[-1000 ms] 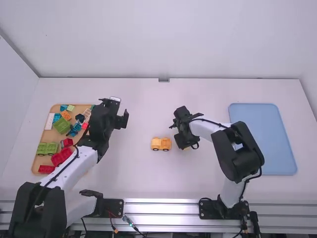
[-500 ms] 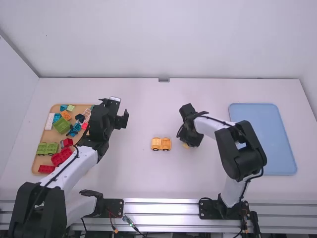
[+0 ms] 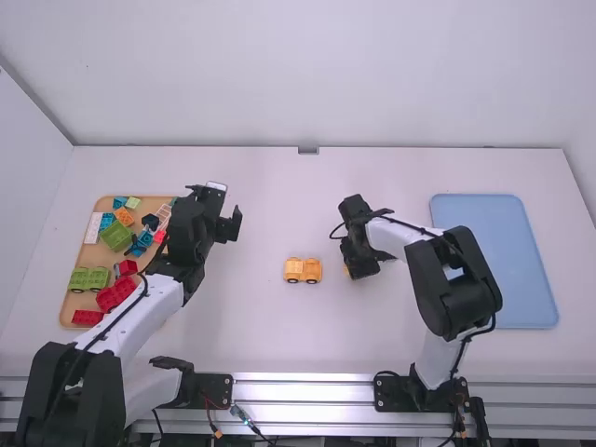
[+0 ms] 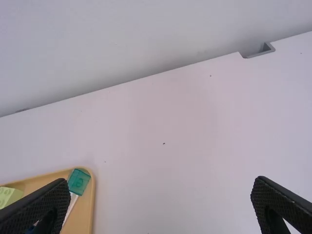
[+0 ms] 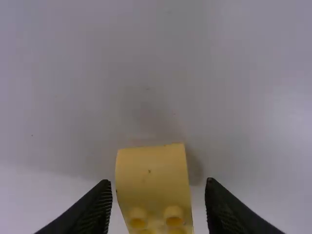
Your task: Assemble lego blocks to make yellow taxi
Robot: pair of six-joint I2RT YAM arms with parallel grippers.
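At the middle of the white table, the right gripper points down over a pale yellow block, its two fingers parted around the block, a narrow gap on either side and neither one touching it. The block rests on the tabletop with one smooth face showing and studs next to it. Behind the gripper, the right arm folds at its black elbow, its white forearm angled in toward the center. Near the block, on the robot's left, an orange-yellow wheeled car piece stands upright on its wheels. Across the table, the left gripper hangs in the air just beyond a tan tray, its fingers spread wide with nothing between them, as the left arm slants up and inward from its base. The tray, at the robot's far left, holds a green wheeled piece, red blocks, a large green block, an orange block, a white piece, a dark block and several blue pieces; a teal block sits in one corner. A flat blue tray lies on the robot's right.
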